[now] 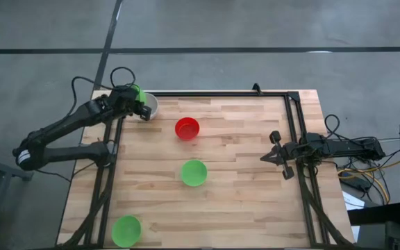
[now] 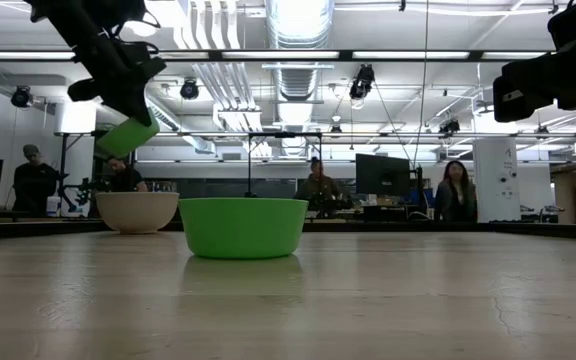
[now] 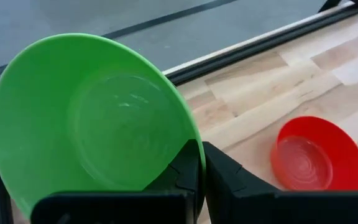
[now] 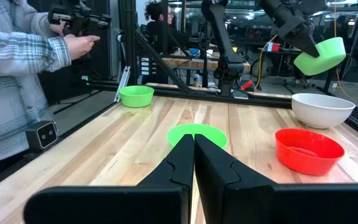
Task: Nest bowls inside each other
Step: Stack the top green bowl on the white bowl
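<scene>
While the left claw (image 4: pixel 304 45) is clamped on the rim of a bright green bowl (image 3: pixel 92 118), that bowl hangs in the air, tilted w/ its mouth toward the wrist cam, right above the grey-white bowl (image 1: pixel 148 105) at the counter's (image 1: pixel 242 208) far left corner. Held bowl is glossy, round, shallow, w/ a flat circular base. Grey-white bowl sits upright, mouth up. Red bowl (image 1: pixel 187 128) stands upright nearby, apart from it. Second green bowl (image 1: pixel 194 173) sits mid-counter, third (image 1: pixel 126 230) at the near left corner; both upright. Right claw (image 1: pixel 278 155) waits at the right edge, fingers together, holding nothing.
</scene>
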